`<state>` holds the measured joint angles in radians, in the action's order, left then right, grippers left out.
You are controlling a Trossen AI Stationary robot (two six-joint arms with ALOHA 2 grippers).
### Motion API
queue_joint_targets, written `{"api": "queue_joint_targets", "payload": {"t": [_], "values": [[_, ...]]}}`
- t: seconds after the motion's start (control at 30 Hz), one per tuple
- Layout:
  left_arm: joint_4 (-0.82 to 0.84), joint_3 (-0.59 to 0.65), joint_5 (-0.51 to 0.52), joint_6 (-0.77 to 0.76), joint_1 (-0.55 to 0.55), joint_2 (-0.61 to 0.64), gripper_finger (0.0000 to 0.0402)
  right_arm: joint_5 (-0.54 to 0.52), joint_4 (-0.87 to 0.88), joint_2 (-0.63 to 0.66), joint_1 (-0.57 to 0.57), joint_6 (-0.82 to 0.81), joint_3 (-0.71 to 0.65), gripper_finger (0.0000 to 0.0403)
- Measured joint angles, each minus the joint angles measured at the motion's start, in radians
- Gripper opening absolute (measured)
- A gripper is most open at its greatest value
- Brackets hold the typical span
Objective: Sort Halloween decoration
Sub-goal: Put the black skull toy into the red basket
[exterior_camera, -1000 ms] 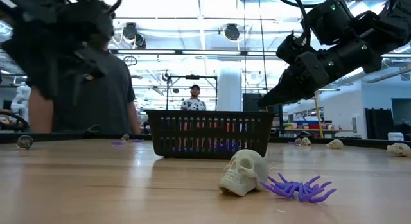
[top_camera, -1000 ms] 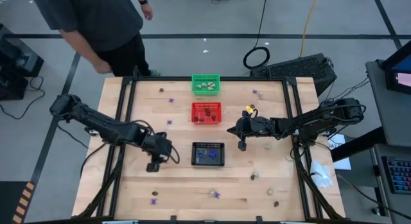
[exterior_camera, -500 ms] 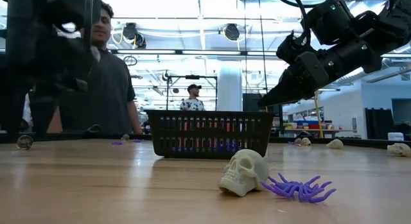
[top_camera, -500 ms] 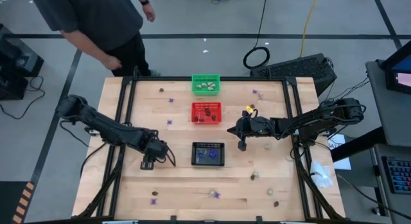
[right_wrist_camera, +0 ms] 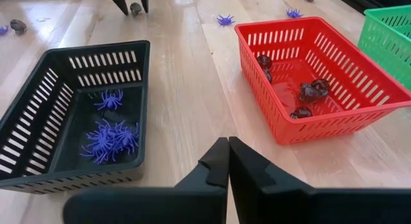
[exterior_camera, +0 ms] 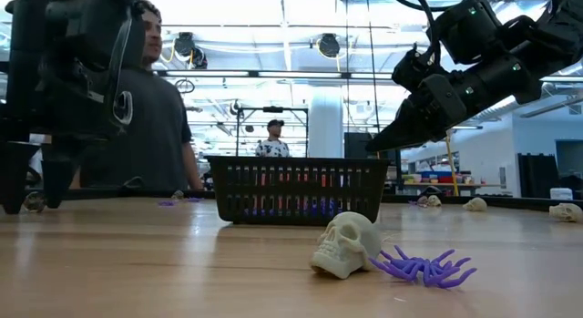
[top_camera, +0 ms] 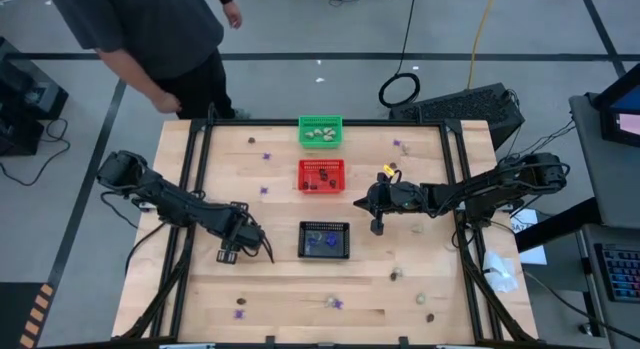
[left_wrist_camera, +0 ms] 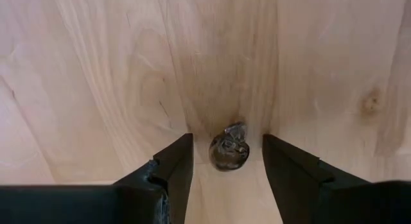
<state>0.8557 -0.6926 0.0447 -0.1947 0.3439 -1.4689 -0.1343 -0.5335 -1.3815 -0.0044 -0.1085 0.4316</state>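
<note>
High view first: the wooden table fills most of it, with a person in a dark shirt standing past its far left corner. Both dark arms reach in from the sides.

Three mesh baskets line up down the middle. The green basket is farthest and holds pale cream trinkets. The red basket holds dark brown trinkets. The black basket is nearest and has purple spiders in it.

The left end effector is down at the table surface, left of the black basket. Its fingers are partly open, one on each side of a small dark brown trinket that lies on the wood between them; neither finger touches it.

The right end effector hangs above the table just right of the black and red baskets, fingers pressed together and holding nothing.

Loose pieces are scattered around. From the low view, a cream skull lies near the front edge with a purple spider touching it. More purple bits and small dark ones dot the table along its near and far edges.
</note>
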Motion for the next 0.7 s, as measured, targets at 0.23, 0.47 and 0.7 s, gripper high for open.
{"api": "queue_joint_targets", "payload": {"t": [0.23, 0.47, 0.7], "values": [[-0.002, 0.0, -0.001, 0.007, 0.006, 0.0, 0.0114, 0.0, 0.004, 0.0, 0.0, 0.0, 0.0, 0.0], [-0.004, 0.0, -0.007, 0.019, 0.013, 0.0, 0.0046, 0.0, 0.008, 0.0, 0.0, 0.0, 0.0, 0.0], [-0.005, -0.014, -0.01, -0.013, 0.012, -0.003, 0.0053, 0.0, 0.008, 0.0, 0.0, -0.003, 0.0, 0.0]]}}
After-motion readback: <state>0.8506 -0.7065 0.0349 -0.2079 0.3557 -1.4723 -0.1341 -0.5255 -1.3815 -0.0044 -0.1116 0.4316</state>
